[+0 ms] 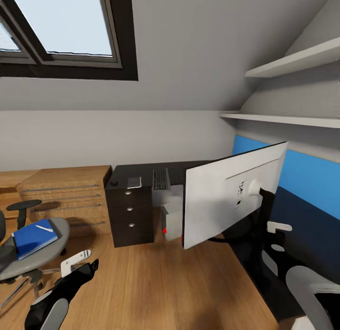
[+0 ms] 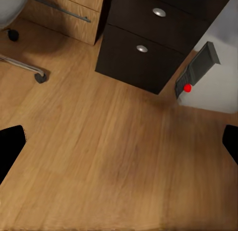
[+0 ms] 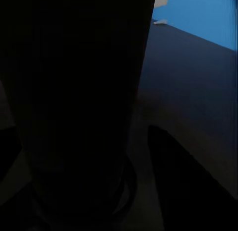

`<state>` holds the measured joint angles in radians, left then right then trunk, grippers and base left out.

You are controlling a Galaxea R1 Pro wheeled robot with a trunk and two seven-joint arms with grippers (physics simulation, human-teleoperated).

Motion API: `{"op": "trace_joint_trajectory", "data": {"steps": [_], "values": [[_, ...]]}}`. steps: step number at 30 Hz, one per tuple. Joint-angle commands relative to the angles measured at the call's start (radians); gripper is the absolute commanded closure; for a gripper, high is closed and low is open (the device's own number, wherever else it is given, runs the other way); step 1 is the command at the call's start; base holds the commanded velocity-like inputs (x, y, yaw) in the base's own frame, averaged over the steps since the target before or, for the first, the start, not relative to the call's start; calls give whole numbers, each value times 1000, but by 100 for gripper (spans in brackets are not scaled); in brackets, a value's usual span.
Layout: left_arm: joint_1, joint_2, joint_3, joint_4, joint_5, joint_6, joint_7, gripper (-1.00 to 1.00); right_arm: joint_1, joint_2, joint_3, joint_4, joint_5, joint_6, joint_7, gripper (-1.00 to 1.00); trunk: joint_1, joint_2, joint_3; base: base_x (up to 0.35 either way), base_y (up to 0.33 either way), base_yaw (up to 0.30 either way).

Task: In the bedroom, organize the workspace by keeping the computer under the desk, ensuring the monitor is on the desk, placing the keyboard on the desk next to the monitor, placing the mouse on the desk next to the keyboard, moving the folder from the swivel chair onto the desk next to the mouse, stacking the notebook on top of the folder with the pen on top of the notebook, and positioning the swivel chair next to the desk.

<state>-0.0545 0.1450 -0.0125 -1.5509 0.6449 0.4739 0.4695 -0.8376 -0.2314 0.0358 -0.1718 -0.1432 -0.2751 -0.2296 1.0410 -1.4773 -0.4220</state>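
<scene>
Looking over the long glossy black bench [image 1: 141, 171], I am seeing its three-drawer unit [image 1: 130, 211] with round silver knobs standing on the wood floor [image 1: 156, 287]. The large flat monitor [image 1: 229, 197] is showing me its pale back, tilted, near the right end effector, whose grip I cannot tell; its wrist view is nearly all dark. The grey upholstered swivel chair [image 1: 35, 252] is sitting well apart from the bench, carrying the bright-blue folder [image 1: 34, 236] with the thin white pen [image 1: 43, 228] lying on it. The small light-grey computer tower [image 1: 171, 221] is standing under the bench beside the drawers. The slim keyboard [image 1: 160, 178], grey notebook [image 1: 134, 182] and black mouse [image 1: 114, 183] are lying on the benchtop. My left end effector [image 1: 85, 264] is hanging wide open, empty, above the floor.
</scene>
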Motion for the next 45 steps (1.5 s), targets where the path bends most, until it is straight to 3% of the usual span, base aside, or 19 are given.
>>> {"op": "trace_joint_trajectory", "data": {"steps": [1, 8, 20, 32, 45], "values": [[-1, 1, -1, -1, 10, 2, 9, -100, -1, 0, 7, 2, -15, -5, 0, 100, -1, -1, -1, -305, 0, 0], [-1, 1, 0, -1, 9, 0, 10, -100, 0, 1, 7, 3, -15, -6, -1, 100, -1, -1, -1, -247, -133, 0], [-1, 1, 0, -1, 9, 0, 11, -100, 0, 1, 7, 3, -15, -6, 0, 100, -1, -1, -1, -12, -297, 0], [-1, 1, 0, -1, 11, 2, 11, -100, -1, 3, 7, 2, -15, -7, -2, 100, -1, -1, -1, 0, -22, 24], [-1, 1, 0, -1, 11, 2, 11, -100, 0, 1, 7, 2, -15, -7, -1, 100, -1, -1, -1, 0, 0, 217]]}}
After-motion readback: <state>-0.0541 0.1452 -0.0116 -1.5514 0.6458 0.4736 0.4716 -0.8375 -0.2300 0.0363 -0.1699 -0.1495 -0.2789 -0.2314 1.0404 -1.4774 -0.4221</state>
